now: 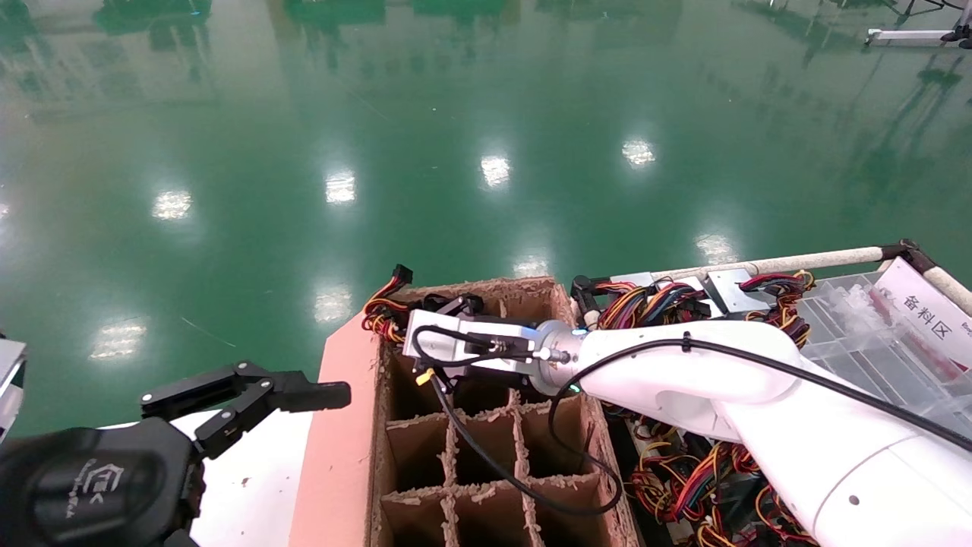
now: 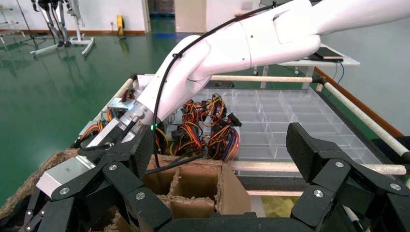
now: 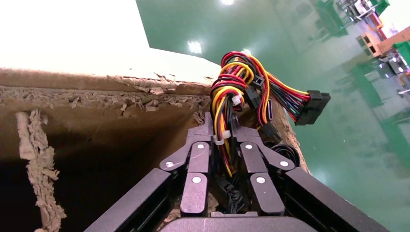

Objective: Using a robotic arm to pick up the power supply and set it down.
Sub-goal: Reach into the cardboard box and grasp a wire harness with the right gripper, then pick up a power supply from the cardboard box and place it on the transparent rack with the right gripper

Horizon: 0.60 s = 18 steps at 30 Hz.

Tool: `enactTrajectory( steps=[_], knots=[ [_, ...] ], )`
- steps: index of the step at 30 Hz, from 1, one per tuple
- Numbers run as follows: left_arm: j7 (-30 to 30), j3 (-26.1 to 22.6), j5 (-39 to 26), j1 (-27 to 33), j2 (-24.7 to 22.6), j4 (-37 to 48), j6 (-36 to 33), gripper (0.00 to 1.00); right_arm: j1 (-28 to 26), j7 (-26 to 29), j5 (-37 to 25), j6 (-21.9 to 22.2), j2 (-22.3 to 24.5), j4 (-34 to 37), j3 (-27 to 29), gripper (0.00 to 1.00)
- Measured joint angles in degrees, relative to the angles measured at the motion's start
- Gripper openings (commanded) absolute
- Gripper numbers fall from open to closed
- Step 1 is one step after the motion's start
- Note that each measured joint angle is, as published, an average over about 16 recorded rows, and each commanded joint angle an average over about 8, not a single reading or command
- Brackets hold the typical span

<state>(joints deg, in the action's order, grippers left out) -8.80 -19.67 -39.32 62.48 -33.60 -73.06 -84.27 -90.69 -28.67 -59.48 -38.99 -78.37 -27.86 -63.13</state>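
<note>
My right gripper (image 1: 448, 305) reaches over the far-left cell of the divided cardboard box (image 1: 486, 287). In the right wrist view it (image 3: 224, 126) is shut on the power supply's bundle of red, yellow and black wires (image 3: 237, 82). The bundle rises past the fingertips and ends in a black connector (image 3: 312, 106) hanging over the box's edge (image 3: 96, 92). The same wires (image 1: 380, 315) spill over the box's far-left corner. The power supply's metal body is hidden. My left gripper (image 1: 247, 395) is parked low on the left, open and holding nothing (image 2: 220, 140).
Several more power supplies with tangled wires (image 1: 653, 300) (image 2: 208, 125) lie in the bin to the right of the box. A clear compartment tray (image 1: 873, 334) (image 2: 290, 116) with a white label (image 1: 926, 308) sits beyond them, bordered by padded rails (image 1: 797, 262). Green floor surrounds everything.
</note>
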Motion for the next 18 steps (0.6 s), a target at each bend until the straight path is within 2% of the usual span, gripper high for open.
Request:
enactTrajectory(
  steps=[10, 18],
  knots=[
    [0.0, 0.0, 0.0, 0.0, 0.0, 0.0, 0.0, 1.00, -1.1, 1.0, 5.4, 0.3, 0.2, 0.6, -2.1, 0.00],
    [0.0, 0.0, 0.0, 0.0, 0.0, 0.0, 0.0, 1.00, -3.0, 1.3, 11.4, -2.1, 0.8, 3.2, -0.7, 0.00]
  ],
)
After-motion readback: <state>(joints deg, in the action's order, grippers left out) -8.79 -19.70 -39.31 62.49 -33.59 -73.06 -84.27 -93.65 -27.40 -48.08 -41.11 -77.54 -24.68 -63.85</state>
